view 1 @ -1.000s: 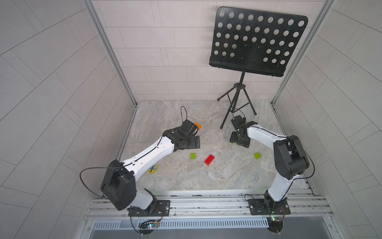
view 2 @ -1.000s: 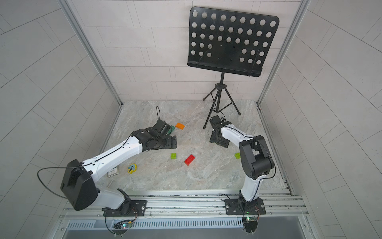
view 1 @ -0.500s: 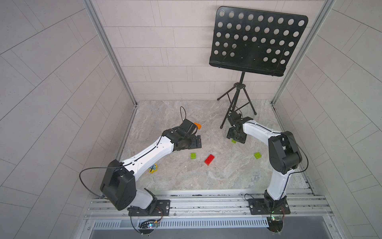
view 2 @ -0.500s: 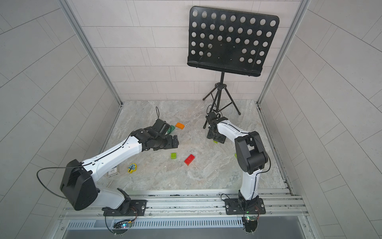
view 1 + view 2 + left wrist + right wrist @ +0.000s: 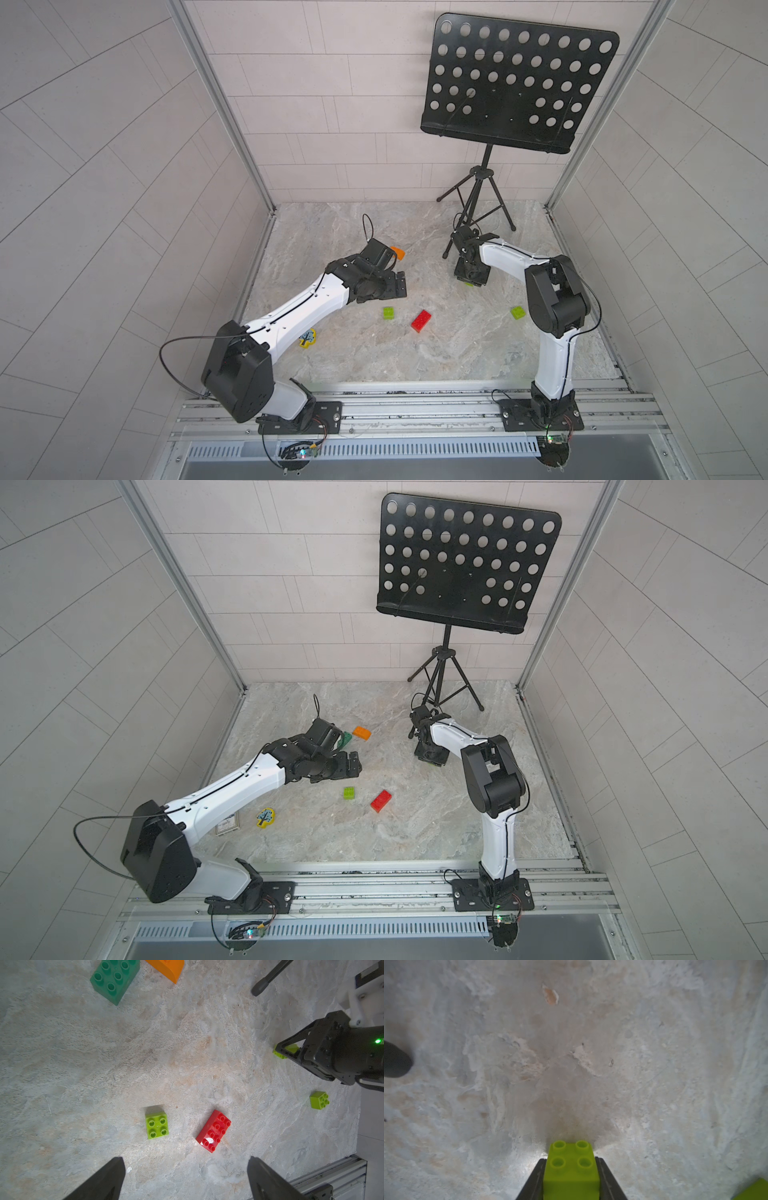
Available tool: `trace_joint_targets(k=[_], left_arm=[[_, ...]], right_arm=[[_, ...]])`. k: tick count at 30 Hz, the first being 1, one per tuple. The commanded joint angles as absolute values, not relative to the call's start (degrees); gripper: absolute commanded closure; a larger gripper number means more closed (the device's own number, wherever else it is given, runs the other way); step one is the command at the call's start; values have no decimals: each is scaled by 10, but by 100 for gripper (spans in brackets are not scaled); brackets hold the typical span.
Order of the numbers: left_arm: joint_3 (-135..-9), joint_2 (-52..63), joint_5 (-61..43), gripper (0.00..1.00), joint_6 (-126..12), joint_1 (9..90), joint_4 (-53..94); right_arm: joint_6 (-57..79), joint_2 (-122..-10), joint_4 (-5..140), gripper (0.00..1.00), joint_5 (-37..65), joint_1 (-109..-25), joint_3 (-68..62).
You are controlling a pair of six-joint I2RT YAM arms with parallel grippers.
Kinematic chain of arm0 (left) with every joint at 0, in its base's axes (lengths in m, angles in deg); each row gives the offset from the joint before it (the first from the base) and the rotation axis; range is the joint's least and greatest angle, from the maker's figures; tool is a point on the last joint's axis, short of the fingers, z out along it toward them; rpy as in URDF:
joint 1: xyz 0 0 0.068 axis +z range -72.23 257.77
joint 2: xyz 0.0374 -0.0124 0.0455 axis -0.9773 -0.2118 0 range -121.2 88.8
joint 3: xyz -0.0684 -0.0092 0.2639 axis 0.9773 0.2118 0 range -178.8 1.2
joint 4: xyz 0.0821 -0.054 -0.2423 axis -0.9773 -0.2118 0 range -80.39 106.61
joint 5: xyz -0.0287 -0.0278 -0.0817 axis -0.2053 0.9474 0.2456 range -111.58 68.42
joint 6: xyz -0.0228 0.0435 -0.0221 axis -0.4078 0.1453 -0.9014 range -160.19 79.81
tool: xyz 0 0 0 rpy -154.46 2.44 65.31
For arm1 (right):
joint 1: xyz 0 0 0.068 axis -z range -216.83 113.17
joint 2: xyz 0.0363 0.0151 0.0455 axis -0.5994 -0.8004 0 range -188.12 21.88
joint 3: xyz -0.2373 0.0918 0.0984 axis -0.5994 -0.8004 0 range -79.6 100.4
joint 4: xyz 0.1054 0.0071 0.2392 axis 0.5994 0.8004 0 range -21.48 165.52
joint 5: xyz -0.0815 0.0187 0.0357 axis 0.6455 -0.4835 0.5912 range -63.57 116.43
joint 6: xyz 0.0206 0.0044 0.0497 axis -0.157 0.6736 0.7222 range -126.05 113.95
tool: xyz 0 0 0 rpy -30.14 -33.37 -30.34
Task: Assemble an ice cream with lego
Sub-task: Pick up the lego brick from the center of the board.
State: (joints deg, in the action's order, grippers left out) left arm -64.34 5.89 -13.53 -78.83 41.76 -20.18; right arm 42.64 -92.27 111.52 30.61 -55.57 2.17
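Note:
My right gripper (image 5: 571, 1176) is shut on a lime-green lego brick (image 5: 571, 1167) resting studs-up on the floor near the stand's foot; in both top views the gripper (image 5: 469, 279) (image 5: 432, 757) covers most of it. A second lime-green brick (image 5: 388, 313) (image 5: 156, 1125) and a red brick (image 5: 421, 321) (image 5: 213, 1130) lie mid-floor, and a third lime-green one (image 5: 517, 311) (image 5: 319, 1099) lies by the right arm. My left gripper (image 5: 186, 1167) (image 5: 397, 284) hovers open and empty, short of these. Behind it lie the dark green brick (image 5: 345, 739) (image 5: 114, 978) and the orange brick (image 5: 397, 252) (image 5: 166, 968). No ice cream stack shows.
A black music stand (image 5: 515, 83) on a tripod stands at the back right, one foot (image 5: 259, 987) close to the right gripper. A flat yellow piece (image 5: 307, 337) and a small card (image 5: 227, 825) lie beside the left arm. Walls enclose three sides.
The right gripper swung slightly left onto the lime-green brick and its jaws closed on it. The left arm has hardly moved.

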Motion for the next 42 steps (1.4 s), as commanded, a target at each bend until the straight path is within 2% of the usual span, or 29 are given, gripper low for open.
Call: trace_joint_targets(k=[1, 3, 6, 9, 11, 16, 21, 25, 28, 34, 42], left_arm=[[-634, 58, -122, 0, -795, 421, -197], [-633, 55, -118, 0, -797, 422, -196], [-631, 55, -112, 0, -797, 425, -192], [-628, 54, -98, 0, -802, 431, -184], [-624, 48, -76, 0, -812, 443, -174], [-612, 21, 10, 0, -850, 476, -133], [-618, -3, 85, 0, -869, 480, -99], [-624, 4, 107, 1, -861, 478, -88], [-622, 1, 115, 1, -854, 475, -86], [-634, -12, 149, 4, -840, 464, -87], [-632, -22, 170, 20, -809, 437, -107]], right_arm=[[410, -906, 1121, 81, 309, -551, 6], [393, -899, 1099, 89, 290, -548, -6], [357, -864, 1042, 89, 260, -547, -41], [287, -805, 933, 93, 162, -549, -103], [242, -747, 830, 93, 88, -554, -169], [181, -628, 545, 88, -22, -566, -342], [91, -611, 317, 94, -196, -593, -435], [20, -616, 355, 93, -227, -627, -432], [-16, -602, 345, 93, -221, -653, -456], [-96, -599, 423, 92, -197, -688, -448], [-124, -592, 452, 92, -170, -693, -442]])
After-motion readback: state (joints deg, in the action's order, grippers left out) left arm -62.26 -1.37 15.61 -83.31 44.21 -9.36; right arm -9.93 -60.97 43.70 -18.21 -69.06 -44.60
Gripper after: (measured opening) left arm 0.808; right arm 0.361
